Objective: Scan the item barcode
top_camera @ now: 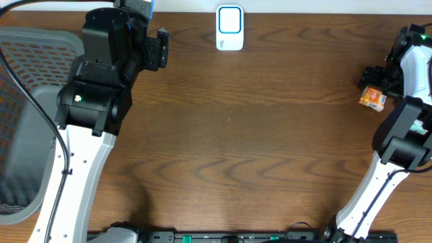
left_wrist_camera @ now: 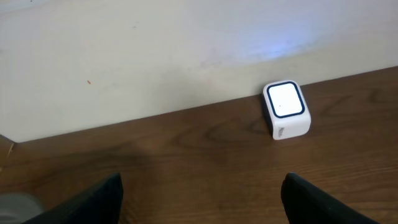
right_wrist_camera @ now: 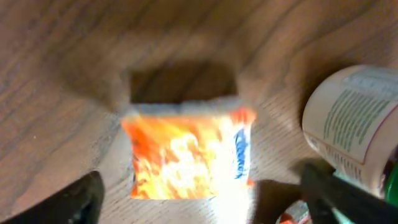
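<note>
- Table (top_camera: pixel 229 155): brown wood-grain top; it bears the scanner (top_camera: pixel 229 28), which stands at its far edge, about midway along, against a pale wall.
- Grey plastic basket (top_camera: pixel 27 101): well to the left of the scanner, on the table at its left end.
- Left arm (top_camera: pixel 101 74): left of the scanner, well apart from it; its wrist points towards the scanner.
- Right arm (top_camera: pixel 405 128): well to the right of the scanner, at the table's right edge.
- Left gripper (left_wrist_camera: pixel 202 199): fingers spread wide, nothing between them; the scanner lies ahead of it and slightly right, untouched.
- Right gripper (right_wrist_camera: pixel 199 177): fingers spread wide, one on each side of the orange packet (top_camera: pixel 372 100); a gap shows on both sides, so no pinch.
- Scanner: white body, rounded window with a dark blue border, window facing up.
- White container (right_wrist_camera: pixel 351 118): printed label; just beside the packet, on the side away from the scanner.
- Orange packet: lies flat on the table, well right of the scanner and nearer the robot; no barcode can be made out.
</note>
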